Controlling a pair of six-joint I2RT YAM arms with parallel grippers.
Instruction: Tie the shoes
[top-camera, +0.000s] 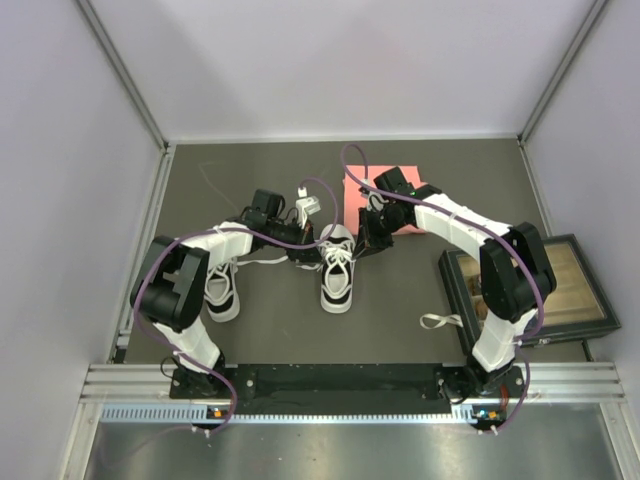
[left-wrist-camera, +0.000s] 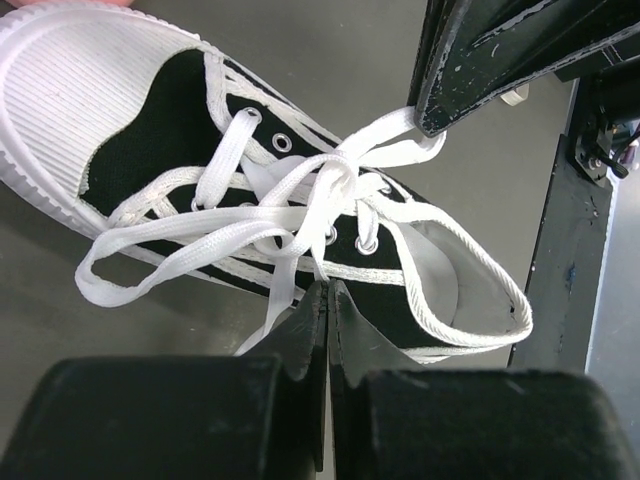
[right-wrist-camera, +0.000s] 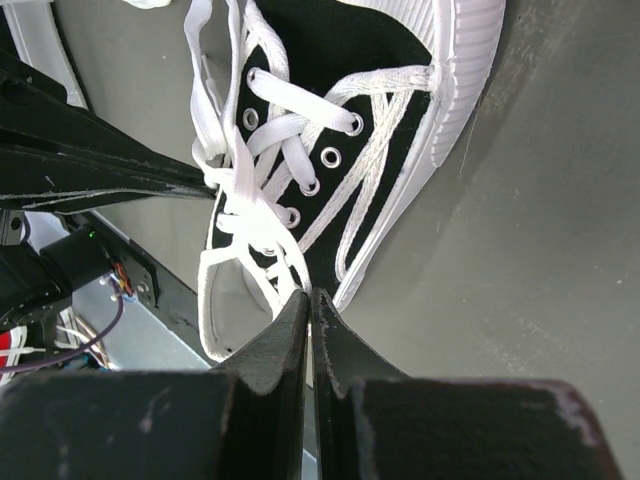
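Observation:
One white and black sneaker (top-camera: 337, 276) lies mid-table with its toe toward the back. The second shoe (top-camera: 222, 288) lies to the left, partly under my left arm. My left gripper (top-camera: 311, 250) is at the middle shoe's left side. In the left wrist view it (left-wrist-camera: 327, 292) is shut on a white lace (left-wrist-camera: 322, 262) by the eyelets. My right gripper (top-camera: 366, 240) is at the shoe's right side. In the right wrist view it (right-wrist-camera: 309, 297) is shut on a lace strand (right-wrist-camera: 290, 268) near the shoe's opening. The laces (left-wrist-camera: 250, 225) lie crossed and loose over the tongue.
A pink pad (top-camera: 358, 196) lies behind the right gripper. A dark framed tray (top-camera: 575, 290) sits at the right edge, with a white strap (top-camera: 438, 321) to its left. A small white object (top-camera: 308, 204) is mounted on the left arm. Grey walls enclose the table.

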